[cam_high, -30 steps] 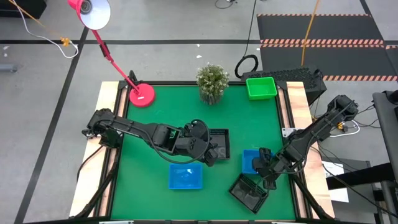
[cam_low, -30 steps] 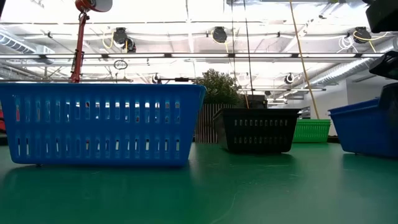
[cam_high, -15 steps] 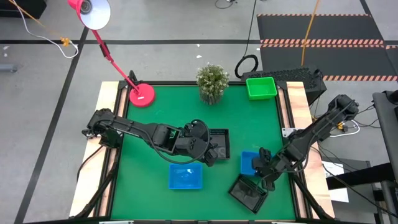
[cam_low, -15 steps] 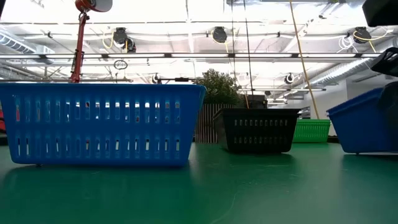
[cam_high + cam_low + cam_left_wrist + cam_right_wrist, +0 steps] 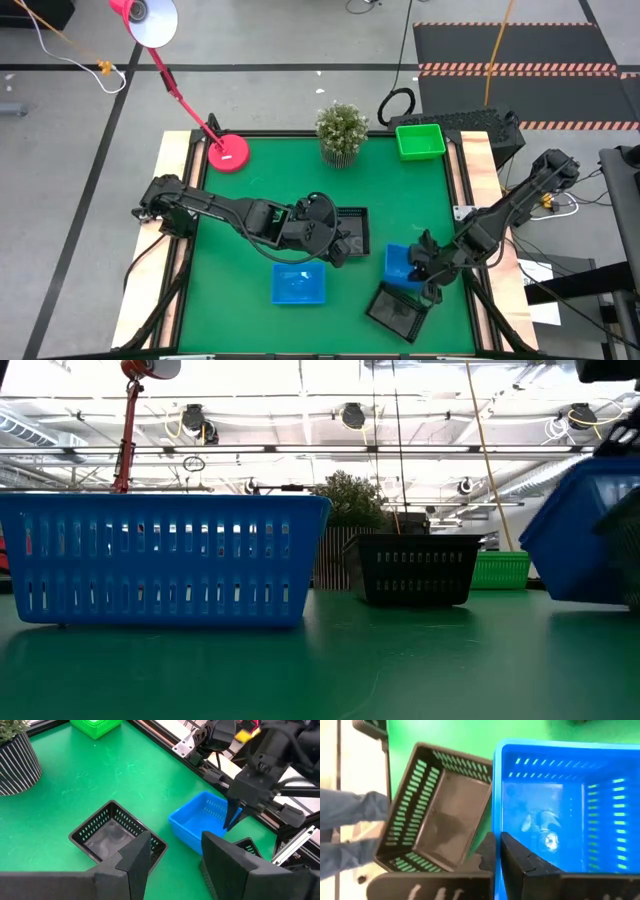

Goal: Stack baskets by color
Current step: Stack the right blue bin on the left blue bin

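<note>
A blue basket (image 5: 402,265) is at the table's near right, with my right gripper (image 5: 428,270) shut on it. It shows tilted at the right of the low view (image 5: 590,530). A second blue basket (image 5: 298,284) rests flat on the mat near the front edge. One black basket (image 5: 398,310) lies by the near right corner, and another (image 5: 352,222) sits mid-table. My left gripper (image 5: 338,243) hovers open high above that one. A green basket (image 5: 420,140) stands at the far right. My right gripper holds the blue basket by the rim of its wall (image 5: 497,815) on the side toward the table's near edge. One finger (image 5: 520,855) is inside the basket and one outside. The fingers slant down from the right. The basket is tilted, its held side raised.
A potted plant (image 5: 342,130) and a red lamp base (image 5: 228,152) stand along the far edge. The black basket near the right corner lies close beside the held blue one (image 5: 440,815). Bare mat lies at the far middle and near left.
My right gripper has shut on the blue basket's wall, rolled a little and risen slightly. The blue basket has tipped, its held side lifted, and shifted a little toward the table's near left.
</note>
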### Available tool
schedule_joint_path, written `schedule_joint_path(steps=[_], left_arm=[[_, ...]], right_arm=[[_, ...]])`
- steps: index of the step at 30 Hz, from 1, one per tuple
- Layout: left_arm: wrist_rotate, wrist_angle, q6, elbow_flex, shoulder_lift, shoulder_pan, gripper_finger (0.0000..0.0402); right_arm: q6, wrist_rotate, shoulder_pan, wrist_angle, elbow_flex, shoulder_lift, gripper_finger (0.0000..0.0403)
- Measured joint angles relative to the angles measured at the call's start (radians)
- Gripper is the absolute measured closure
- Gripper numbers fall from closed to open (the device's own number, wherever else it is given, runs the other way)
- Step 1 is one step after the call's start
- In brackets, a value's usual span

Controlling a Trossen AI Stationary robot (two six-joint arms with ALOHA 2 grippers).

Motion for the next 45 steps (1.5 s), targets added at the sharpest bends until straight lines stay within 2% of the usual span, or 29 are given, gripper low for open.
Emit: schedule_joint_path(steps=[19,26,29,32,35,39,42,45], left_arm=[[0.0,0.007,0.034,0.0,0.0,0.019,0.0225],[0.008,0.081,0.128,0.0,0.0,0.02,0.0224],[0.038,0.122,0.172,0.0,0.0,0.02,0.0213],[0.052,0.159,0.198,0.0,0.009,0.021,0.0182],[0.138,0.198,0.203,0.001,0.033,0.028,0.0141],[0.313,0.285,0.168,0.001,0.1,0.045,0.0099],[0.341,0.322,0.161,0.001,0.148,0.047,0.0093],[0.371,0.335,0.188,0.0,0.186,0.056,0.0107]], right_arm=[[-0.153,0.101,-0.088,-0.1,0.15,-0.016,0.0401],[-0.188,0.099,-0.103,-0.105,0.186,-0.016,0.04],[-0.192,0.1,-0.103,-0.102,0.192,-0.016,0.0401],[-0.195,0.101,-0.104,-0.099,0.192,-0.016,0.0401],[-0.2,0.101,-0.104,-0.098,0.192,-0.016,0.0401],[-0.21,0.101,-0.104,-0.088,0.192,-0.016,0.0401],[-0.211,0.101,-0.104,-0.079,0.192,-0.016,0.0402],[-0.214,0.101,-0.104,-0.076,0.192,-0.016,0.0402]])
